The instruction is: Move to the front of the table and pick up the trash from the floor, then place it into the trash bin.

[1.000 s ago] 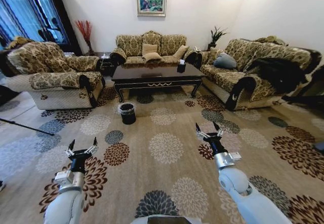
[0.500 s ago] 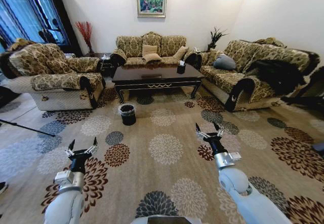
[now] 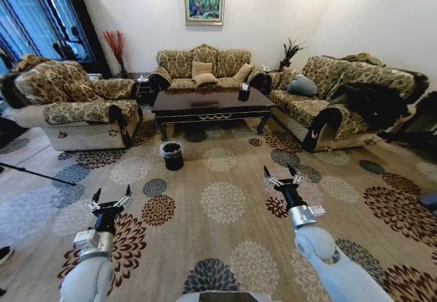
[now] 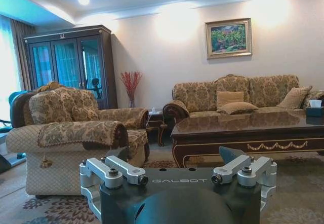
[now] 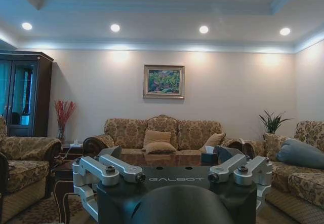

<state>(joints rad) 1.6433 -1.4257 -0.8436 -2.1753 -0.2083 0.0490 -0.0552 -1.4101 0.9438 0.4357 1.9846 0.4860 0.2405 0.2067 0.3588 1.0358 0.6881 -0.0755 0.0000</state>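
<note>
The table [image 3: 208, 105] of dark wood stands at the far side of the patterned carpet, in front of the back sofa. The trash bin [image 3: 173, 156], black with a whitish liner, sits on the carpet just before the table's left front corner. I cannot make out the trash on the busy carpet pattern. My left gripper [image 3: 110, 198] is held low at the near left, open and empty. My right gripper [image 3: 281, 176] is at the near right, also open and empty. The left wrist view shows the left gripper [image 4: 182, 172] facing the table [image 4: 253, 133], and the right gripper [image 5: 174, 172] faces the back sofa.
An armchair [image 3: 75, 104] flanks the table on the left and a long sofa [image 3: 341, 104] on the right. Another sofa [image 3: 201, 63] stands behind it. A thin black rod [image 3: 34, 172] lies on the floor at the left. Open carpet [image 3: 222, 199] stretches between me and the table.
The whole head view has shifted slightly, so the camera has moved a little. Both grippers keep the same open pose.
</note>
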